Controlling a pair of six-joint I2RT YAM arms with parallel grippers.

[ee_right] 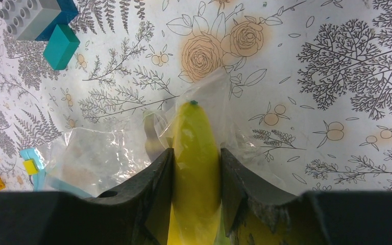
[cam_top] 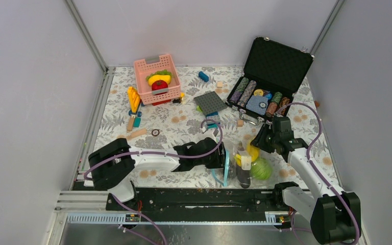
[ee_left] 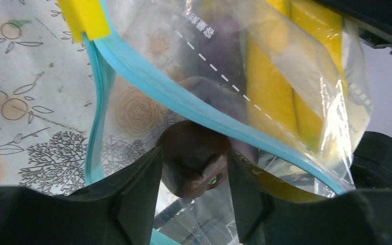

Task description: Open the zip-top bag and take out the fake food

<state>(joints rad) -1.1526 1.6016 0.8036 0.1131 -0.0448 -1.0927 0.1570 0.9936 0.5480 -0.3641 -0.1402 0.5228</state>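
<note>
Here, the left gripper (ee_left: pixel 194 191) is opening around a dark round piece (ee_left: pixel 191 153) at the mouth of the zip-top bag (ee_left: pixel 306 76); a purple shape beyond it is blurred by film. The right gripper (ee_right: pixel 196 176) pinches a yellow banana (ee_right: pixel 194 132) through the plastic, the banana's near end cut off. A teal block (ee_right: pixel 61 46) lies well ahead, to this gripper's left.

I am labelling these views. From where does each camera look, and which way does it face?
Top external: above and behind the bases, facing down at the table; both arms show, left claw and right claw at the zip-top bag.
Left wrist: on the left arm, facing into the bag mouth; its fingers are opening around a dark round piece.
Right wrist: on the right arm, facing down; its fingers squeeze a banana.
All three show the bag and banana.
</note>
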